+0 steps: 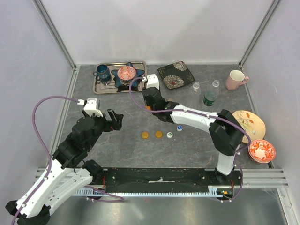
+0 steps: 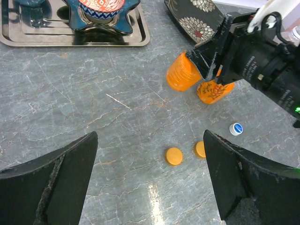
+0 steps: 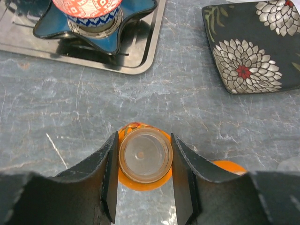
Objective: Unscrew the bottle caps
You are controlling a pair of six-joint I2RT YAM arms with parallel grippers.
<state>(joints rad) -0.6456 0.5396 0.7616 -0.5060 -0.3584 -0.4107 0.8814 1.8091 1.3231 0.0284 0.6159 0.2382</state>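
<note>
Right claw (image 3: 144, 140) clamped on uncapped orange bottle (image 3: 143, 180), middle of bench (image 1: 136, 152). Left claw (image 2: 150, 140) wide, empty. Orange caps (image 1: 146, 135), green-white cap (image 1: 169, 135) and blue-white cap (image 1: 179, 127) lie loose nearby.

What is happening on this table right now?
The right gripper is closed on the open neck of an orange bottle, with a second orange bottle beside it. The left gripper hangs open above the table. Four caps lie loose there: two orange, one green-and-white, one blue-and-white. The unscrewing looks mostly done.
</note>
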